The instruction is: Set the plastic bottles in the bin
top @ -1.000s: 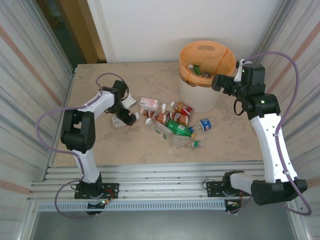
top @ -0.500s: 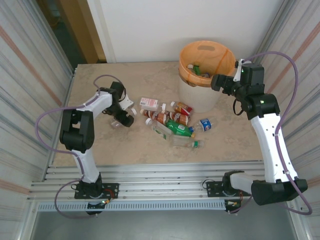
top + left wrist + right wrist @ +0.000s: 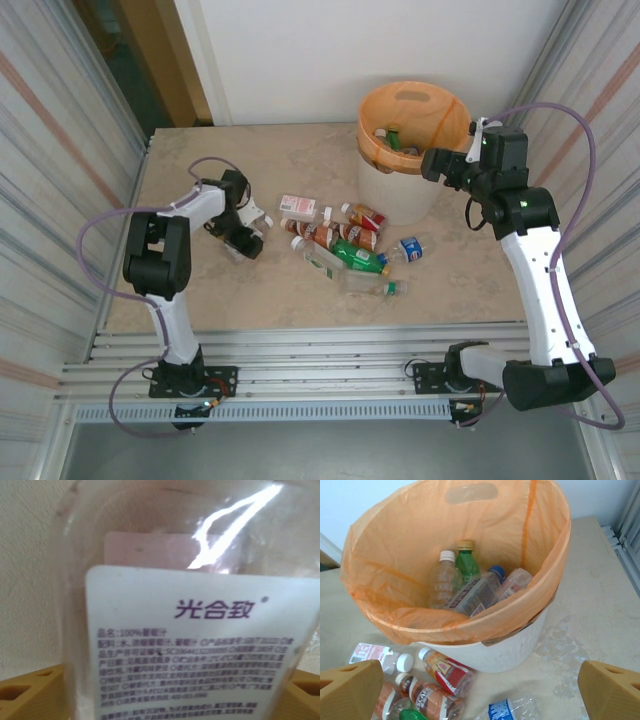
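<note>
Picking up: my left jaws are straddling a clear bottle [image 3: 200, 630], grip unconfirmed; right jaws gaping empty. Next: clamp, carry to bin [image 3: 400, 195].

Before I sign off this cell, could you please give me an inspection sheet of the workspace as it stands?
Surface: beige stone-look table, no spills seen.
Job's things: bin upright at the far right, with several bottles inside; more loose bottles lie on the table beside it; one clear bottle sits between the left hand's fingers.
Clutter: nothing seen.
Hands: left hand down around that bottle, grip not confirmed; right hand open and empty, by the bin.
Cables: a purple cable loops along each arm, away from the bottles.
Surroundings: striped, pleated side curtains, white back wall.
</note>
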Available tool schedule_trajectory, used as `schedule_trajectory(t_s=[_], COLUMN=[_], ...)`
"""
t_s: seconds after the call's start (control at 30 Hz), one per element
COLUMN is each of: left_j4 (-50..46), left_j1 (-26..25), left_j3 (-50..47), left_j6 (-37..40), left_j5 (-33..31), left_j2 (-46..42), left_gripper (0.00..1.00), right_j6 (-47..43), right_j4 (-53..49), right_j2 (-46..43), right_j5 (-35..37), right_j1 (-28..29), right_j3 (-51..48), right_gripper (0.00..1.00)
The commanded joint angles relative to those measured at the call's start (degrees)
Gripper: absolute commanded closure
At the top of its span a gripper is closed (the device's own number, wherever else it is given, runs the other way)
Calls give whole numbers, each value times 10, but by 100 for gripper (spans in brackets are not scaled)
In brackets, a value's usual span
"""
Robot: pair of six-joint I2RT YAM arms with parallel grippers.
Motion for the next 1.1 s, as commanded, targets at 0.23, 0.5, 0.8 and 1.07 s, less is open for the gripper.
schedule_trajectory(t_s=[0.23,0.5,0.8,1.07], left_j4=[-10,-2,55,140], left_j1=[5,5,3,-68], left_j3=[-11,-31,-78,-112], left_j6=[-6,-19,-70,-164], left_j5=[0,8,80,95], left_j2=[16,-24,-178,-320], left_gripper=[23,50,51,53], right_j6=[7,17,36,87], right_j4=[11,16,33,98], right_j2=[-14,-15,-19,-14], right_j5=[9,-12,-67,-141], right_j1=[2,4,35,117], right_j3=[-4,-14,-29,-62], right_gripper=[2,2,2,1])
